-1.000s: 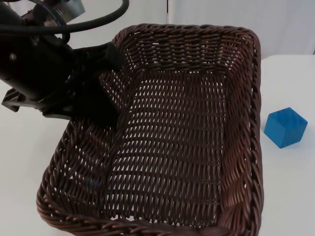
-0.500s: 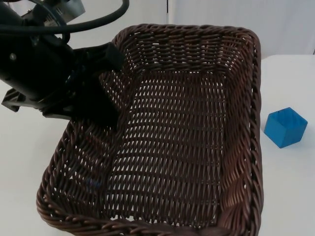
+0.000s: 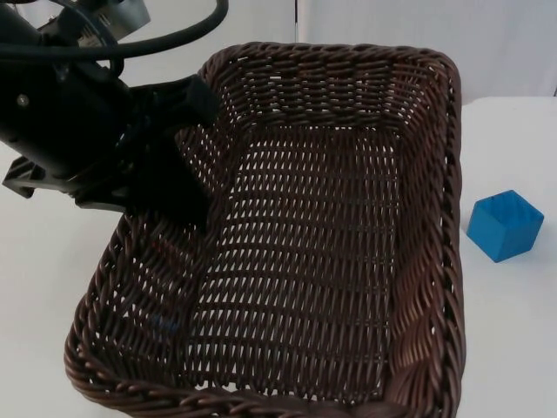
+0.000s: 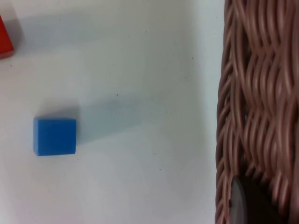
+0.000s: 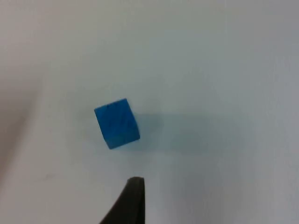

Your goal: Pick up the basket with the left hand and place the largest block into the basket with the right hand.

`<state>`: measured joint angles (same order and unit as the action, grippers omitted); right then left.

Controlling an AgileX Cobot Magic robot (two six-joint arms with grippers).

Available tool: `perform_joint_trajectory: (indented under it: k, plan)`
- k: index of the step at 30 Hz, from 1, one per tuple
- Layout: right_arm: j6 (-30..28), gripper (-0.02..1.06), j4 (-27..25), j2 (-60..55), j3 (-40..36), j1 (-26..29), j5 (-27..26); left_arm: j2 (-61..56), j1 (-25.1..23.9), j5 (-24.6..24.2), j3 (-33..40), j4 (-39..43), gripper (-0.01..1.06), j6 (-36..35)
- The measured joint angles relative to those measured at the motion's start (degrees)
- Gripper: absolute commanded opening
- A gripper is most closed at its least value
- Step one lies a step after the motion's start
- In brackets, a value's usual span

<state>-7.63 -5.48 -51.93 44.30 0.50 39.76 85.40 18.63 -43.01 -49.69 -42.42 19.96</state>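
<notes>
1. While the left gripper (image 3: 187,157) clamped the left rim of the wicker basket (image 3: 348,78), it held the basket lifted and tilted.
2. Blue block (image 3: 504,225) sat on the white table (image 3: 513,331), just right of the basket.
3. Right gripper (image 5: 128,205) hung above that block; finger state unclear.

A dark brown woven basket (image 3: 331,235), a blue block (image 3: 504,226), a red block (image 4: 4,39), white table (image 3: 513,348).
</notes>
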Motion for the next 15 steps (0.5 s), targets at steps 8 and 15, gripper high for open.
perform_joint_trajectory:
  k: [8,15]
  plan:
    - [-7.99,0.92,-7.15,-10.69,4.8,0.0,0.14,0.0,0.0,0.1,0.0,0.0,0.0,0.0]
    - [-9.48,0.91,-7.83,-17.77,9.36,-4.83,0.44,0.0,0.0,0.19,0.0,0.0,0.0,0.0]
